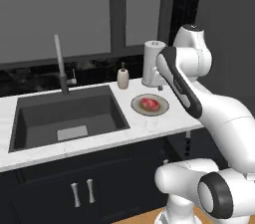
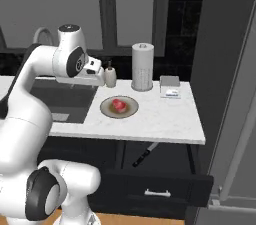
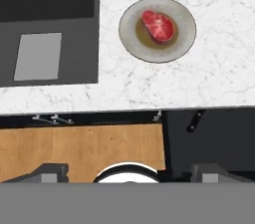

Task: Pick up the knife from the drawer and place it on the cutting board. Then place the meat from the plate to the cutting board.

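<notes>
The knife (image 2: pixel 144 154) lies slanted in the open drawer (image 2: pixel 150 189) under the counter, silver blade up, black handle down; its dark handle (image 3: pixel 194 121) shows in the hand view. A red-pink piece of meat (image 2: pixel 118 104) (image 3: pixel 158 25) (image 1: pixel 149 103) rests on the round beige plate (image 2: pixel 131 111) (image 3: pixel 185 43) (image 1: pixel 160 110) on the white counter. My gripper (image 3: pixel 129 172) (image 2: pixel 99 80) hangs open and empty high above the counter's front edge, left of the plate, with fingertips (image 3: pixel 48 171) wide apart. The cutting board is out of view.
A dark sink (image 1: pixel 30 113) with a tall faucet (image 1: pixel 60 66) lies left of the plate. A soap bottle (image 2: pixel 110 76), a paper towel roll (image 2: pixel 142 66) and a small grey box (image 2: pixel 170 87) stand at the back. A tall dark cabinet (image 2: pixel 225 69) bounds the right.
</notes>
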